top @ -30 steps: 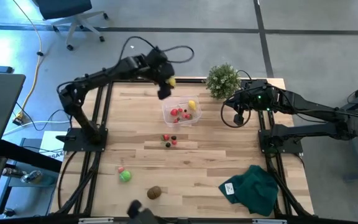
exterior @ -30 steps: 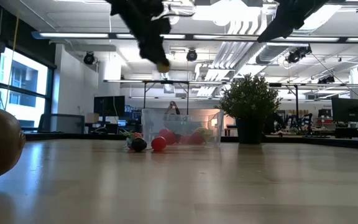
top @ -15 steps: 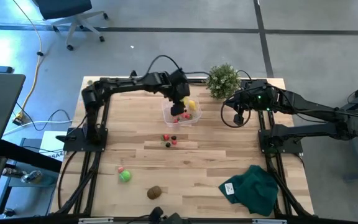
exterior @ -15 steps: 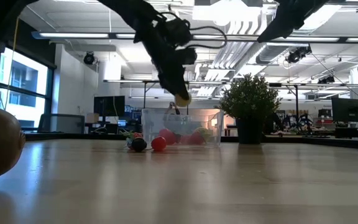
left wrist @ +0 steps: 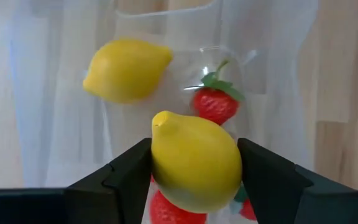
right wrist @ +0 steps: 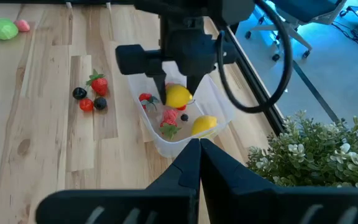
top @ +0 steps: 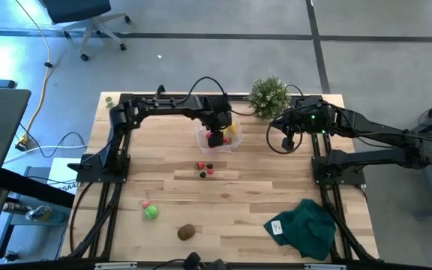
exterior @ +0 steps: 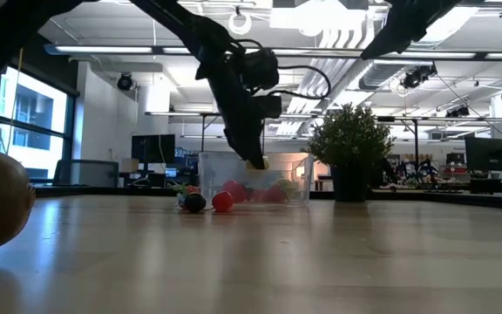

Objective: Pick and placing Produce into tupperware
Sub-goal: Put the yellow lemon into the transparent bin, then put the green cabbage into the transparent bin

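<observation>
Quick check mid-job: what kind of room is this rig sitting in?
Most likely an open-plan office or lab. Beyond the light wooden slatted table, the low view shows exposed ceiling ducts and strip lights and desks with computer monitors. A grey wheeled office chair stands on the grey floor.

A robotics lab in an open-plan office: a wooden table [top: 261, 202] on a concrete floor, with an office chair [top: 88, 19] beside it. Beyond stand desks with monitors [exterior: 151, 148], under exposed ceiling ducts [exterior: 321, 65] and strip lights.
</observation>
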### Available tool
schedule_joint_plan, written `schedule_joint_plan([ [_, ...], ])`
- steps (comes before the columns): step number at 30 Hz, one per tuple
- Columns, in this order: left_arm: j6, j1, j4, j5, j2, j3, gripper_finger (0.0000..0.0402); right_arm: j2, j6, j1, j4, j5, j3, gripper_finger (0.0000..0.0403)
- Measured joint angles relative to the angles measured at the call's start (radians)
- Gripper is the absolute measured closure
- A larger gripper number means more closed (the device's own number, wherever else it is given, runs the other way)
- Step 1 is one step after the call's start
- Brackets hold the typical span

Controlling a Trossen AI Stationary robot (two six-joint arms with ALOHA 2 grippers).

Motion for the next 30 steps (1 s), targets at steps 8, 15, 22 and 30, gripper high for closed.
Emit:
schedule_joint_plan([
  [8, 0.000, 0.002, -0.001, -0.002, 0.032, 0.000, 0.0185, 0.000, 0.000, 0.000, 0.000, 0.000, 0.000, 0.0402],
  [15, 0.006, 0.002, -0.004, -0.006, 0.033, 0.000, 0.0168, 0.000, 0.000, 0.000, 0.000, 0.000, 0.000, 0.0402],
  [22, 0.007, 0.003, -0.008, -0.005, 0.033, 0.000, 0.0181, 0.000, 0.000, 0.000, 0.000, 0.000, 0.000, 0.0402],
  [30, 0.008, 0.003, -0.039, 0.021, 0.033, 0.015, 0.0173, 0.000, 0.000, 0.000, 0.000, 0.000, 0.000, 0.0402],
])
